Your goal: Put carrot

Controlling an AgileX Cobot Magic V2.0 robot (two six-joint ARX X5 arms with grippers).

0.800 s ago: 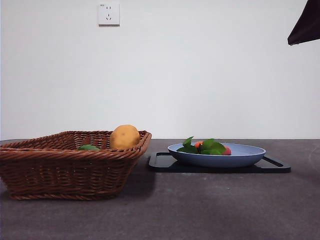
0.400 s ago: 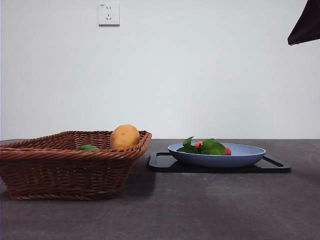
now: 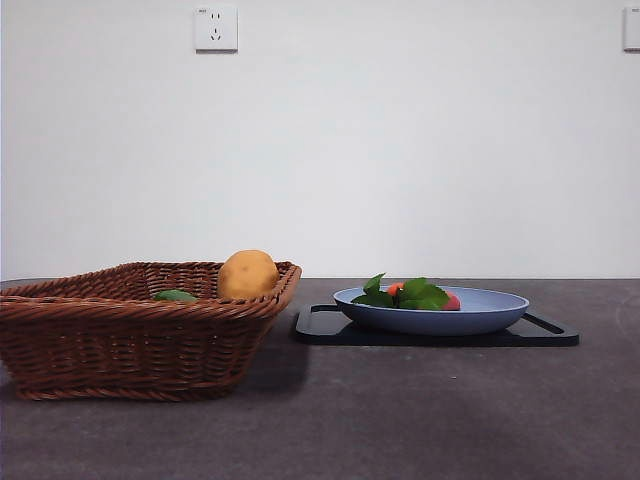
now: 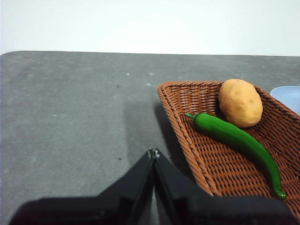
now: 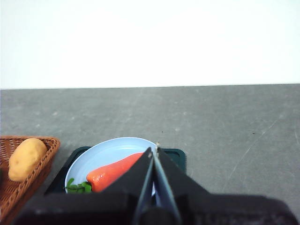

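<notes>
The carrot [image 3: 425, 295], orange-red with green leaves, lies in the blue plate [image 3: 490, 312] on a black tray [image 3: 330, 326]. It also shows in the right wrist view [image 5: 112, 172], just below and in front of my right gripper [image 5: 153, 151], which is shut and empty, raised above the plate [image 5: 103, 157]. My left gripper [image 4: 153, 153] is shut and empty, raised over the bare table beside the wicker basket [image 4: 187, 136]. Neither gripper shows in the front view.
The wicker basket [image 3: 120, 340] at the left holds a tan potato-like lump [image 3: 248, 274] and a green pepper [image 3: 176, 295]; both also show in the left wrist view, the lump [image 4: 240, 102] and the pepper [image 4: 234, 138]. A wall socket [image 3: 215, 28] is behind.
The black arm tip at the top right corner of the front view has left the picture. The carrot, plate and basket have not moved.
</notes>
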